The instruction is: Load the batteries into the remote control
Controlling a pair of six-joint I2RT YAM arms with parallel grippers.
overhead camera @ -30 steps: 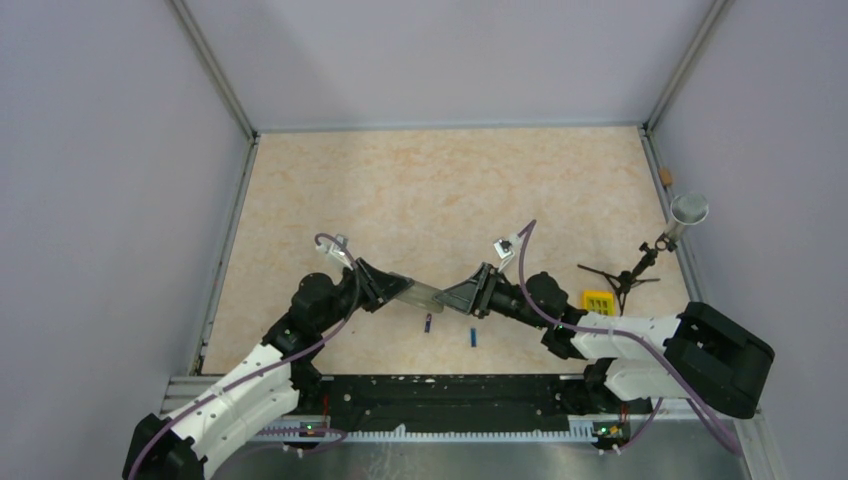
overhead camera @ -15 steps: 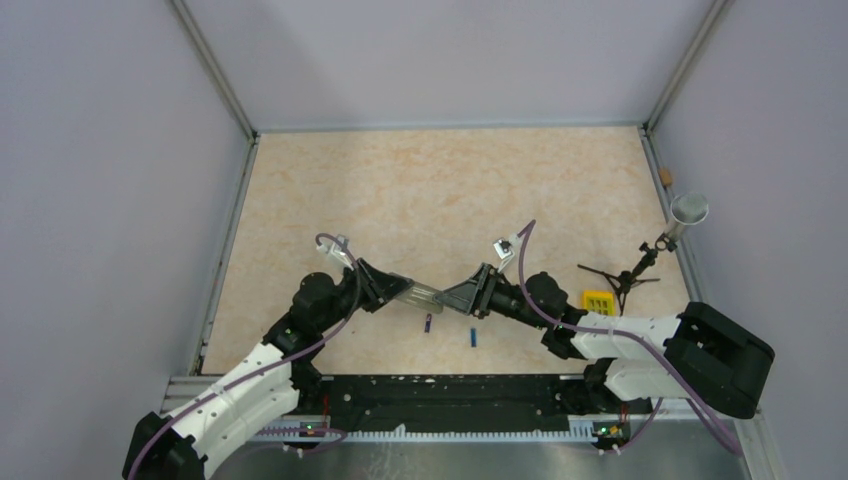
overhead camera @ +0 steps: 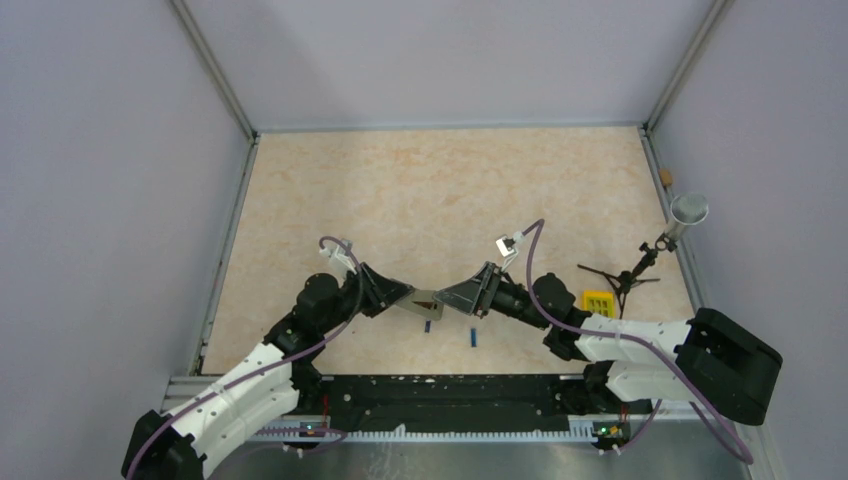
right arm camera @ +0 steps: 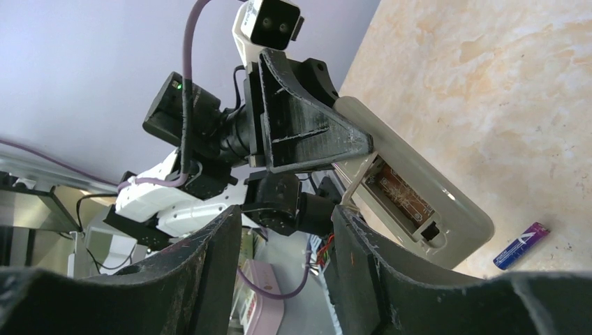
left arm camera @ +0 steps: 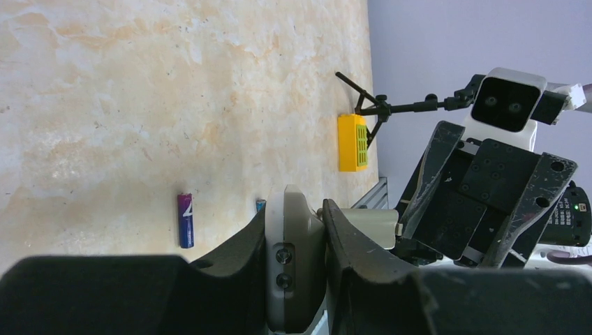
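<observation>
My left gripper [overhead camera: 405, 297] is shut on the remote control [overhead camera: 425, 303] and holds it well above the table, tilted. The left wrist view shows the remote control [left arm camera: 297, 279] edge-on, clamped between my left gripper's [left arm camera: 294, 213] fingers. In the right wrist view its grey back [right arm camera: 426, 185] faces me, with the battery recess [right arm camera: 401, 195] open and empty. My right gripper [right arm camera: 286, 213] stands open beside the remote's free end, nothing between its fingers. Two blue batteries lie on the table below it: one [overhead camera: 428, 326] partly under the remote, the other [overhead camera: 472, 338] to its right.
A small yellow block [overhead camera: 598, 300] lies at the right beside a black tripod stand [overhead camera: 620, 278] with a grey cup-shaped head [overhead camera: 688, 208]. The black rail [overhead camera: 450, 385] runs along the near edge. Grey walls enclose the other sides.
The left gripper has brought the remote slightly lower, over the left battery. The right gripper has shifted a little and is still at the remote's end.
</observation>
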